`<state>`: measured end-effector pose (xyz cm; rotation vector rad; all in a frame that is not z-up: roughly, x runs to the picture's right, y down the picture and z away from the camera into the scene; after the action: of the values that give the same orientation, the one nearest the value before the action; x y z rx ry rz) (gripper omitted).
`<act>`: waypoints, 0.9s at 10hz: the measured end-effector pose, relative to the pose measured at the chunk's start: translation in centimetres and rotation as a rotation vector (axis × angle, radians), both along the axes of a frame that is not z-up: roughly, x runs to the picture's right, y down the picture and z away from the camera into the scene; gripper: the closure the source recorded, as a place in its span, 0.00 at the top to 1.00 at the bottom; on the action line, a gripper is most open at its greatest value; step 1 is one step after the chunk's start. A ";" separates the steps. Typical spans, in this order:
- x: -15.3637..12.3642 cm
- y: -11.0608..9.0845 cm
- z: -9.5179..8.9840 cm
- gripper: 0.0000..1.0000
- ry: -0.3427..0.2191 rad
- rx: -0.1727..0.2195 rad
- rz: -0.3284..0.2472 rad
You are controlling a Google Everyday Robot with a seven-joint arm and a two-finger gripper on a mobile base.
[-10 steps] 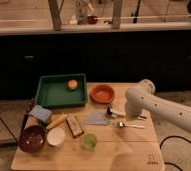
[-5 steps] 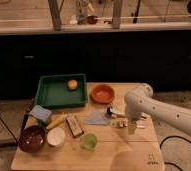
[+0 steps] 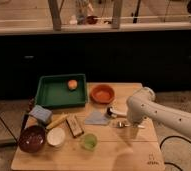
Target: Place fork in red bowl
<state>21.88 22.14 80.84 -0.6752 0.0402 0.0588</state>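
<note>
The red bowl (image 3: 102,93) stands at the back middle of the wooden table (image 3: 114,155). The fork (image 3: 121,124), slim and silver, lies flat on the table to the right of a grey cloth (image 3: 96,118), in front of and to the right of the bowl. My gripper (image 3: 133,125) hangs from the white arm (image 3: 159,114) that comes in from the right. It is just above the middle of the fork's handle and covers that part of it. A white-handled tool with a dark head (image 3: 112,111) lies just behind the fork.
A green tray (image 3: 51,95) holding an orange (image 3: 72,84) sits at the back left. In front of it are a blue sponge (image 3: 40,114), a brown bar (image 3: 75,126), a dark bowl (image 3: 32,138), a small white bowl (image 3: 56,136) and a green cup (image 3: 89,142).
The arm has moved toward the front and lowered; the gripper now sits over the middle of the fork's handle, which showed free a second ago. The other objects have not moved.
</note>
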 end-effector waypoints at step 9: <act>-1.4 2.5 1.9 0.45 -0.043 -0.056 0.000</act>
<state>20.49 24.64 82.73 -0.7327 0.0006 0.0432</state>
